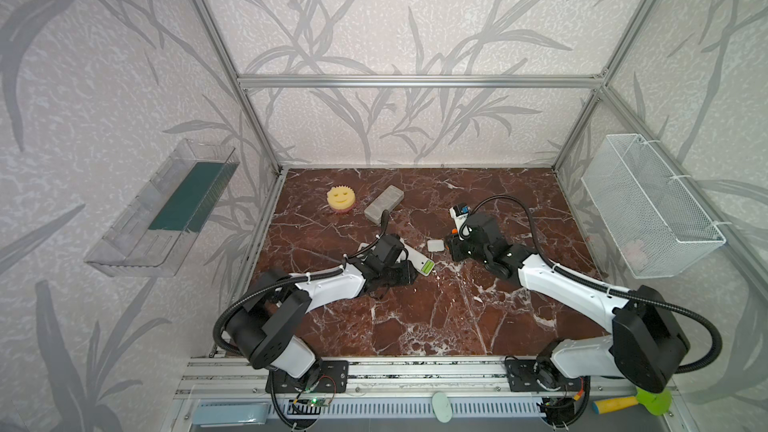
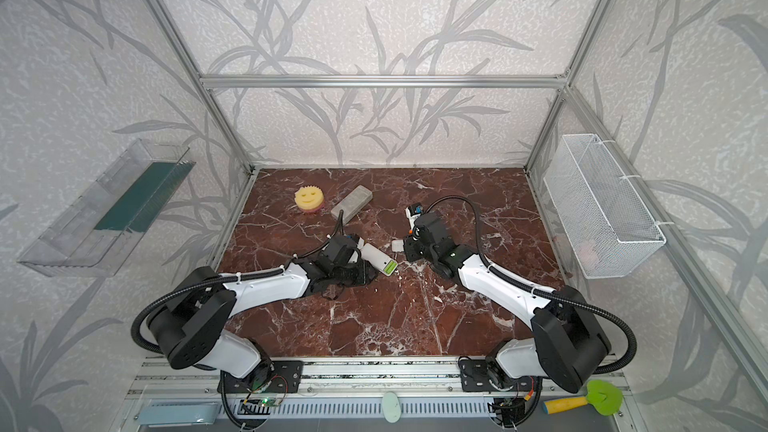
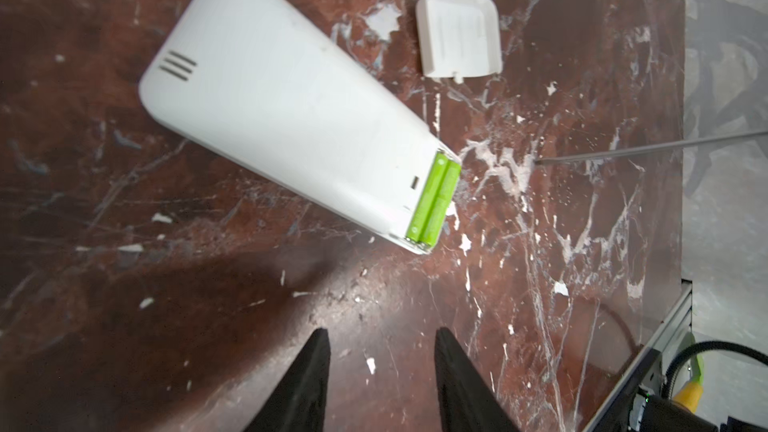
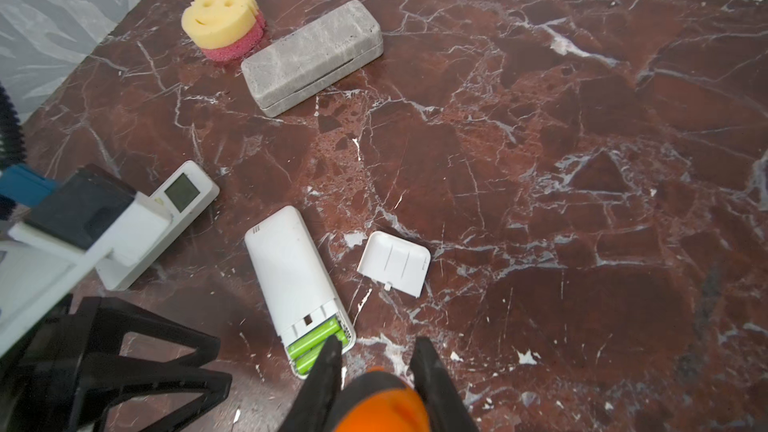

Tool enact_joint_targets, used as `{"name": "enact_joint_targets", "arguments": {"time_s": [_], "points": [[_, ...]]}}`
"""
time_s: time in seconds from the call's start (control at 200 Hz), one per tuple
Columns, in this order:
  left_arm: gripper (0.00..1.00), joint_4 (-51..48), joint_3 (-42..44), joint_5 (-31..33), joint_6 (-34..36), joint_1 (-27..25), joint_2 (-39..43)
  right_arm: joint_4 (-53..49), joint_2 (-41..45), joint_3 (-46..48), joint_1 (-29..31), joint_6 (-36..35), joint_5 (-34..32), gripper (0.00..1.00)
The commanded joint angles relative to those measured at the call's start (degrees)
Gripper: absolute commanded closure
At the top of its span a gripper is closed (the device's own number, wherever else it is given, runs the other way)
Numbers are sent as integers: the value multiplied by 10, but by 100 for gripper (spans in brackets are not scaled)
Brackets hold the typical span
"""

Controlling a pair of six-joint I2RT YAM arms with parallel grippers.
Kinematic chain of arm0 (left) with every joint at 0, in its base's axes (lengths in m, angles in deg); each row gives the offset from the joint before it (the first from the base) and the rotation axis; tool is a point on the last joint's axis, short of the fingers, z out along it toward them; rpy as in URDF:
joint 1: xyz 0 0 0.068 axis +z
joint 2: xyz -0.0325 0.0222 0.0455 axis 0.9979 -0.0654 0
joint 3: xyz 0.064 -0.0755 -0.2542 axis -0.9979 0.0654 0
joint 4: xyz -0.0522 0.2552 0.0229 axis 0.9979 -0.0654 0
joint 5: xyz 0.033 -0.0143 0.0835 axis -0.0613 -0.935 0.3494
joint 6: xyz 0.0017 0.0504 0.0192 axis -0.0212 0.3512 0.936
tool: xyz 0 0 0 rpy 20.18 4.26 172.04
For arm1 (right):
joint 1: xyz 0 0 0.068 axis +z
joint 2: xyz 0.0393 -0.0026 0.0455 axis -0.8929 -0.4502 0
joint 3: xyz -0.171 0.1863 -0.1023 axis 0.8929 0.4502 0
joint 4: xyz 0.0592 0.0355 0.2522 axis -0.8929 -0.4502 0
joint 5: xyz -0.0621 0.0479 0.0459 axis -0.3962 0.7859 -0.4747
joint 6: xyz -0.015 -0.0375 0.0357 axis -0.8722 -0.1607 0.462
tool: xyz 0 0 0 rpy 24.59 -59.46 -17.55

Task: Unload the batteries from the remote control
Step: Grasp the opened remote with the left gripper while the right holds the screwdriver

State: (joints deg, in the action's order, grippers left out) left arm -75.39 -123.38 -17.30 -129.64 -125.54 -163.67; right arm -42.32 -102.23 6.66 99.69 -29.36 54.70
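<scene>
Between the fingers of the right gripper (image 4: pixel 377 346) sits an orange-handled screwdriver (image 4: pixel 382 403), pinched tight, its shaft tip down near the open end of the white remote (image 3: pixel 282 105). Meanwhile the left gripper (image 3: pixel 382 334) hangs spread and empty over the marble tabletop (image 3: pixel 124 326). Two lime-green batteries (image 3: pixel 434 201) lie side by side in the open compartment, and the battery cover (image 3: pixel 459 33) lies near the remote, not touching it.

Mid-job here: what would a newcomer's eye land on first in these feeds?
Lime-green batteries show in the open end of the white remote, face down mid-table, its cover lying beside it. A yellow smiley sponge sits at the back left, and the right tool grips an orange-handled screwdriver.
</scene>
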Motion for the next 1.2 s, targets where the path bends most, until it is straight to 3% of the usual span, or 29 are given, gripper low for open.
{"name": "enact_joint_targets", "arguments": {"time_s": [0.0,0.375,0.55,0.71,0.87,1.195], "points": [[57,64,-12,-17,-37,20,-43,61,-12,-12,0,-25,-21,100],[59,80,-70,-71,-21,82,-114,78,-65,-19,1,5,-2,100],[59,87,-61,-89,-28,84,-117,74,-59,-19,4,52,4,100],[59,109,-37,-101,-48,84,-114,65,-39,-12,34,76,-39,100],[59,116,-24,-105,-53,81,-112,85,-25,6,68,82,-76,100],[60,124,-16,-105,-63,71,-116,71,-39,5,82,89,-84,100]]}}
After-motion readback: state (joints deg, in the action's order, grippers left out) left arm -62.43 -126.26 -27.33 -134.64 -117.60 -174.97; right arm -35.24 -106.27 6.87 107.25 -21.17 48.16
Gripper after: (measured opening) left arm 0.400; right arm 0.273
